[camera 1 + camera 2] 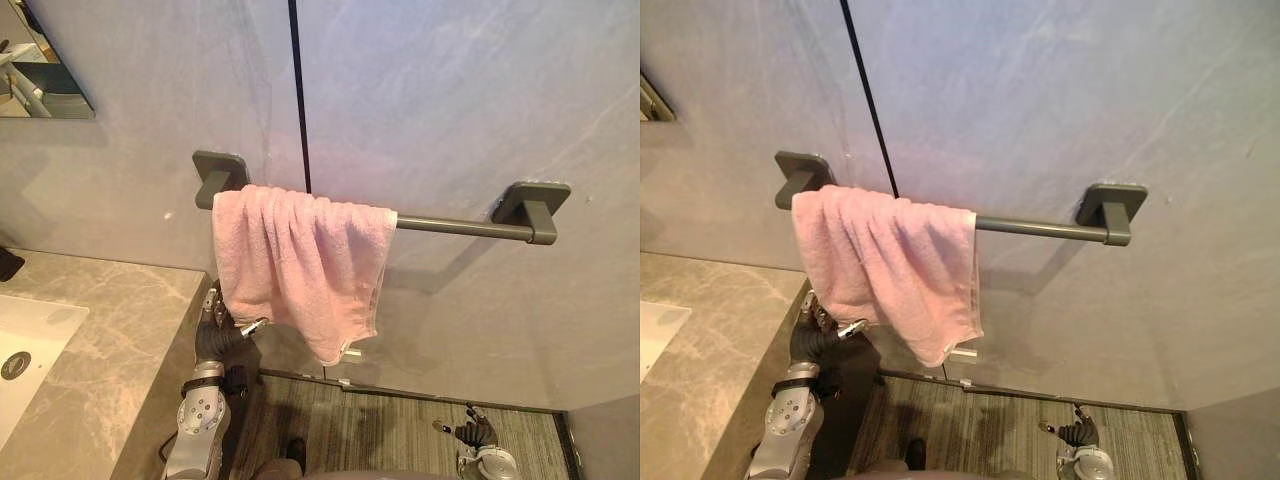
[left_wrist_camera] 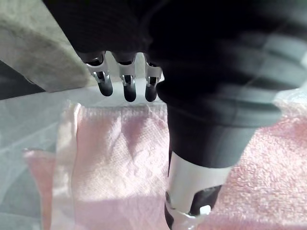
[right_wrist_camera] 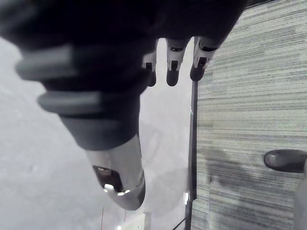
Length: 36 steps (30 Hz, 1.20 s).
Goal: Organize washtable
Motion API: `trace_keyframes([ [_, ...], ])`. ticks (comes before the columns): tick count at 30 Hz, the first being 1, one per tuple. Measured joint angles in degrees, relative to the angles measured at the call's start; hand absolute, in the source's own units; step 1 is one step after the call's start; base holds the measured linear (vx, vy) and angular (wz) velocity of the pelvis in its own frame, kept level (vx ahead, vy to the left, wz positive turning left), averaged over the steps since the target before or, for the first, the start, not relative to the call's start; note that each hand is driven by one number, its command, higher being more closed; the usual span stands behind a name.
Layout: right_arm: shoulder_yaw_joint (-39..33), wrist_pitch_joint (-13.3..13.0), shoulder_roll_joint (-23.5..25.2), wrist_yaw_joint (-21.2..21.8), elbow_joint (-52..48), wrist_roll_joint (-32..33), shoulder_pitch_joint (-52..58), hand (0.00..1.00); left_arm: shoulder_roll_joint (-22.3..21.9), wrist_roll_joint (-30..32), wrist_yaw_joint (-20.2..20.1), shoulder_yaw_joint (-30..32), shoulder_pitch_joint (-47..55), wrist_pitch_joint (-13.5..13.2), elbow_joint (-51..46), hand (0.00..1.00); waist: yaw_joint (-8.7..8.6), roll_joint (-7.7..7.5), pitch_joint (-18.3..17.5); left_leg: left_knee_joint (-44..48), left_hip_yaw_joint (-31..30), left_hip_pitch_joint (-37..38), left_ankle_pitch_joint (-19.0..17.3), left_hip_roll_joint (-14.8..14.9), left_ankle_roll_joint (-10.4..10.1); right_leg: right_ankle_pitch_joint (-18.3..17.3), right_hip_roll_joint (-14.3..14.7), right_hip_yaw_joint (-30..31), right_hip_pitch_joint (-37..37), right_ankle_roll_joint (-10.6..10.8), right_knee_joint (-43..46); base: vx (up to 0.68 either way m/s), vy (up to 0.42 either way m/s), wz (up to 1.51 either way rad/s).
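A pink towel [image 1: 300, 260] hangs bunched over the left end of a dark grey towel bar [image 1: 460, 227] fixed to the grey wall. My left hand [image 1: 213, 335] is raised just under the towel's lower left edge, beside the counter's end. Its fingers [image 2: 127, 81] are straight and the thumb is spread, with the pink towel [image 2: 120, 167] close in front of them and nothing gripped. Whether the fingers touch the cloth I cannot tell. My right hand [image 1: 470, 432] hangs low at the right over the floor, with relaxed fingers [image 3: 172, 67] that hold nothing.
A marble counter [image 1: 110, 340] with a white sink basin [image 1: 30, 350] lies at the left, its end right beside my left arm. A mirror's corner [image 1: 40, 70] shows top left. Striped floor [image 1: 380, 430] runs below the wall.
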Motion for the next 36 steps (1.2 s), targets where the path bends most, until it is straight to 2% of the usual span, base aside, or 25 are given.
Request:
trace_keyframes([
  [2,1.24,0.08,-0.68,0.07,0.03,-0.26,-0.45,0.00,0.24,0.05,-0.07,-0.28,0.01,0.03,1.08,1.00,-0.94,0.11,-0.07,-0.09,0.17,0.00,0.00,-0.01,0.00,0.06,-0.02,0.36,-0.22,-0.05,0.00,-0.05,0.011,-0.09],
  [14,1.79,0.59,-1.20,0.02,-0.46,-1.16,-2.53,0.00,0.92,0.48,-1.18,-2.59,-1.58,0.10,3.16,1.00,-1.30,0.35,-0.24,-0.56,0.42,-0.68,0.01,-0.08,0.01,1.49,0.01,1.34,-0.76,0.09,-2.29,-0.01,0.005,-0.04],
  [23,6.44,-0.85,-2.55,0.15,-19.12,0.10,-2.36,0.00,1.25,0.48,-1.02,-2.58,-2.17,0.09,3.15,1.00,-2.19,0.37,-0.25,-0.57,0.13,-0.66,0.02,-0.07,0.03,2.30,0.06,2.23,-0.81,0.08,-2.83,0.00,0.001,-0.04],
  [29,13.17,-2.89,-4.00,3.36,-35.24,2.20,-0.34,0.00,1.39,0.58,-0.97,-3.15,-2.03,0.04,3.06,1.00,-2.56,0.36,-0.26,-1.42,1.24,0.39,0.02,0.13,0.01,2.46,0.11,3.23,-0.94,0.33,-2.60,-0.04,0.007,-0.10],
  [36,17.59,-4.04,-7.81,8.52,-40.58,8.04,-0.22,0.00,1.94,0.69,-1.08,-6.17,-2.05,-0.07,2.83,1.00,-2.72,0.21,-0.36,-1.65,1.66,0.47,0.05,0.15,0.02,2.51,0.13,3.95,-1.30,0.43,-2.15,-0.01,0.002,-0.06],
])
